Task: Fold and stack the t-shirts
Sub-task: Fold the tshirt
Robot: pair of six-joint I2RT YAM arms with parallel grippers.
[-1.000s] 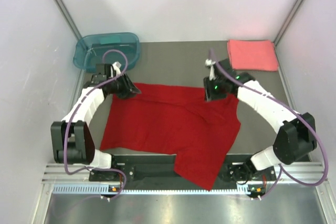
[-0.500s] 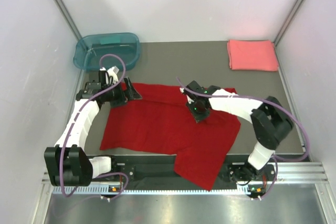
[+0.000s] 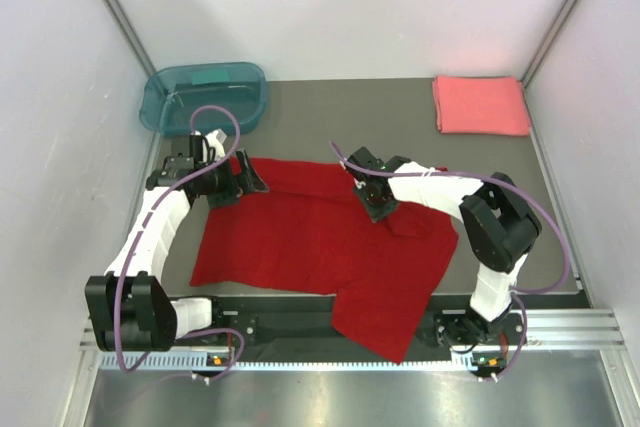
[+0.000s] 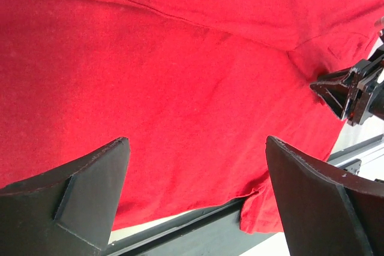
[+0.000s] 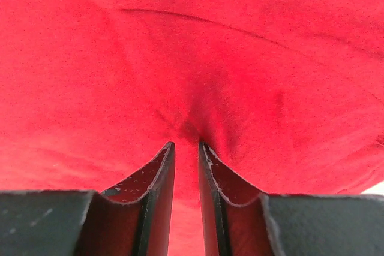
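A deep red t-shirt (image 3: pixel 310 247) lies spread flat across the dark table, and its lower right part hangs over the front rail. At its upper left edge my left gripper (image 3: pixel 252 179) stands wide open with nothing between the fingers. The left wrist view shows those jaws (image 4: pixel 197 142) spread over the red cloth (image 4: pixel 180 70). My right gripper (image 3: pixel 378 209) presses on the shirt's upper middle. Its jaws (image 5: pixel 186 143) are nearly together, and the red cloth (image 5: pixel 198 46) puckers at the tips. A coral-pink t-shirt (image 3: pixel 481 104), folded into a rectangle, lies at the back right corner.
A teal translucent tub (image 3: pixel 205 95) stands at the back left, just behind my left arm. White walls close in both sides and the back. The metal rail (image 3: pixel 260 332) with the arm bases runs along the front edge.
My left gripper has opened wide. My right gripper has come down at the shirt's upper middle and closed down onto the cloth.
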